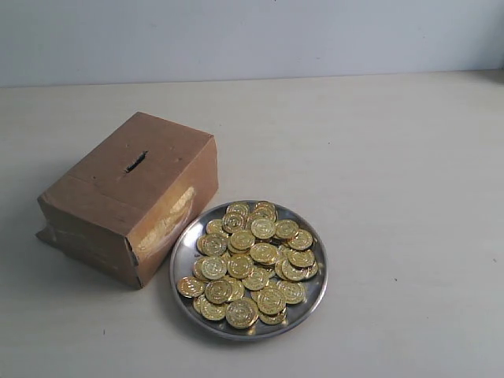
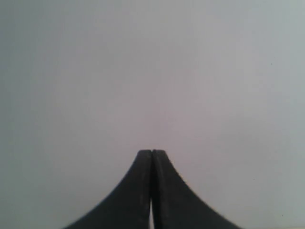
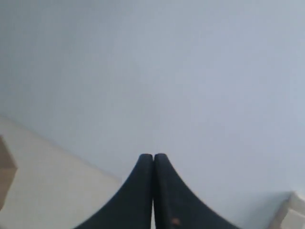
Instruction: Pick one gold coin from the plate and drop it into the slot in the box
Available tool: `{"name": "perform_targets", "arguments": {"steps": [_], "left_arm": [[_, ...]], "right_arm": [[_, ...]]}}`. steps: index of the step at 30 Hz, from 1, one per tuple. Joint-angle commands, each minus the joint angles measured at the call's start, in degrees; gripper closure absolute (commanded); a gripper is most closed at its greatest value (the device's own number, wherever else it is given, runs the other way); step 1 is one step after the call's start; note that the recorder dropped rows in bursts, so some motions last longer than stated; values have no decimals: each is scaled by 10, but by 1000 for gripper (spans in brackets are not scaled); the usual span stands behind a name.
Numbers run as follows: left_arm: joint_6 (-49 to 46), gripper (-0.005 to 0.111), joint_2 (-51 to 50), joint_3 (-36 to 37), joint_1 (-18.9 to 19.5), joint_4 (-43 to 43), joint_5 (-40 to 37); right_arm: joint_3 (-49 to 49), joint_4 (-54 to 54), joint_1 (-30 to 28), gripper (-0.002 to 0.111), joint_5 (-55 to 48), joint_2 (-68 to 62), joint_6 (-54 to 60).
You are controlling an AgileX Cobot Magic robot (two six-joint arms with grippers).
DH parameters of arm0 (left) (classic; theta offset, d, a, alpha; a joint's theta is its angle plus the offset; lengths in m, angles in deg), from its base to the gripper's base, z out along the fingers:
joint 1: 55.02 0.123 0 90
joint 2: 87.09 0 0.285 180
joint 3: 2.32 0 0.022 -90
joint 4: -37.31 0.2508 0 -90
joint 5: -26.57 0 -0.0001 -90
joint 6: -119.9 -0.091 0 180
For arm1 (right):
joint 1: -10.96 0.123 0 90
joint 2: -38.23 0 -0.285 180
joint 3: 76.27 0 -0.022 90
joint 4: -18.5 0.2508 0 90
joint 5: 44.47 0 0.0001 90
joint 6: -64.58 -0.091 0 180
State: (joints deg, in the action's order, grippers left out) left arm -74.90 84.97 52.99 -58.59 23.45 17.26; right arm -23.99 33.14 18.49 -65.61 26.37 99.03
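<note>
Beige tabletop (image 1: 394, 157), plate (image 1: 183, 250), seemingly bluish wall (image 1: 236, 31)

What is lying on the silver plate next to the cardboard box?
A heap of gold coins covers most of the plate, many overlapping. Only the rim and a bare strip toward the box show. Any coins beneath the top layer are covered.

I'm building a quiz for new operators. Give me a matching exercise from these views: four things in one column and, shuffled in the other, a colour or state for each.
Things:
1. box
2. slot
3. plate
4. left gripper

Descriptions:
A. fingers shut, holding nothing
B. shiny silver, heaped with gold coins
C. brown cardboard
D. dark slit in the box top

Pairs: 1-C; 2-D; 3-B; 4-A
</note>
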Motion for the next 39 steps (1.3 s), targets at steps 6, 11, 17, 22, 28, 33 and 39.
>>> {"name": "perform_targets", "arguments": {"steps": [6,11,17,22,28,33,39], "left_arm": [[3,106,1,126,2,41,83],[3,106,1,199,2,43,93],[3,106,1,219,2,49,71],[3,106,1,219,2,58,64],[3,106,1,219,2,57,43],[6,107,1,219,2,36,-13],[21,107,1,219,2,-16,-94]], "right_arm": [[187,-73,-3,108,228,41,-3],[249,-73,-3,108,228,41,-4],[249,-73,-3,108,190,41,-4],[249,-73,-3,108,166,41,-5],[249,-71,-3,108,156,41,-7],[249,-71,-3,108,101,41,-91],[249,-52,-3,108,64,41,-164]]}}
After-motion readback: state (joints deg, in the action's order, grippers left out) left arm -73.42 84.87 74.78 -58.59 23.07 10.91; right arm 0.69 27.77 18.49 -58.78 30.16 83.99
